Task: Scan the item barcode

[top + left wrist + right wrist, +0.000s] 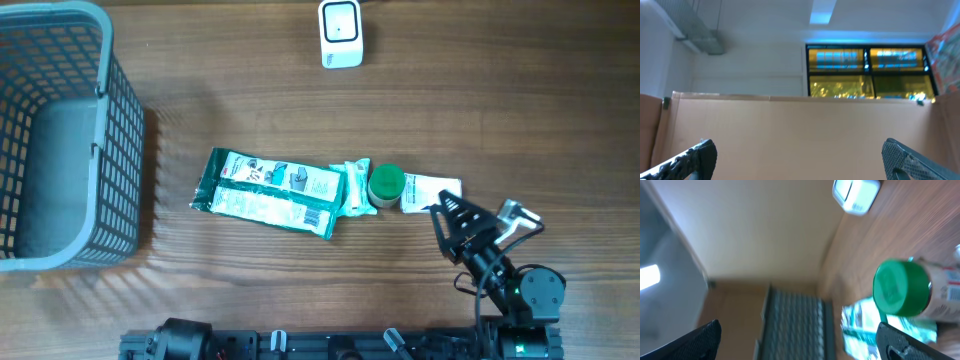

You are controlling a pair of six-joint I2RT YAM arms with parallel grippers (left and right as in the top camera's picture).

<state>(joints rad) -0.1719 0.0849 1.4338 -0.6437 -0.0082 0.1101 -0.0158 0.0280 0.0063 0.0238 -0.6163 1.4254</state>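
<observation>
Overhead: bottle point(412, 189) stands upright on the counter point(300, 290), green cap point(386, 185) up; right fingers point(446, 211), spread and empty, just beside it; left fingers point(695, 159) spread too, farther off.

Your right arm point(528, 292) is matt black, with a round joint housing point(541, 290), a small green light point(517, 291) and thin black cables point(468, 283) beside it. A pale silver bracket point(517, 212) sits behind the black right pincer point(440, 205). A black base rail point(300, 345) runs along the bottom edge. Your left pincer point(799, 155) has dark, rough-textured fingers point(692, 159).
</observation>
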